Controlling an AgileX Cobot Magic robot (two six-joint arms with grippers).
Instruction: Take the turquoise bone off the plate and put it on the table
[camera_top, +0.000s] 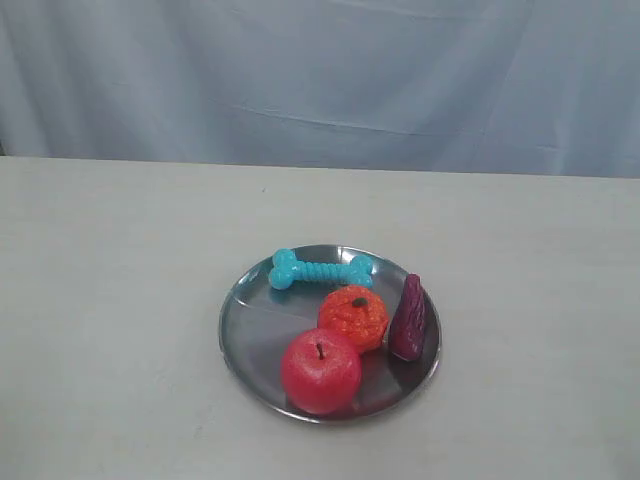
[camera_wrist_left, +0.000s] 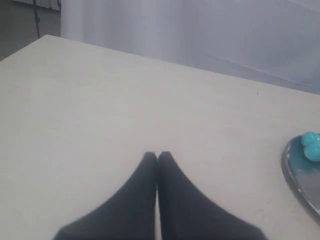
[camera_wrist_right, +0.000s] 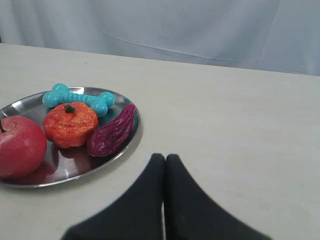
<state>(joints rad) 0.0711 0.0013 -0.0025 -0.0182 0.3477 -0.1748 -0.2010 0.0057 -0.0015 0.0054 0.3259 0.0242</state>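
Observation:
The turquoise bone (camera_top: 320, 270) lies along the far rim of the round silver plate (camera_top: 250, 325), which rests on the pale table (camera_top: 110, 300). In the right wrist view the bone (camera_wrist_right: 80, 99) sits behind the fruit on the plate (camera_wrist_right: 125, 142). My right gripper (camera_wrist_right: 164, 158) is shut with nothing in it, over bare table beside the plate's rim. My left gripper (camera_wrist_left: 157, 155) is also shut and empty, well away from the plate (camera_wrist_left: 295, 177), where one knob of the bone (camera_wrist_left: 311, 145) shows. Neither gripper appears in the exterior view.
A red apple (camera_top: 320, 370), an orange mandarin (camera_top: 353, 317) and a dark purple wrinkled fruit (camera_top: 408, 318) share the plate in front of the bone. A pale blue cloth (camera_top: 320, 80) hangs behind the table's far edge.

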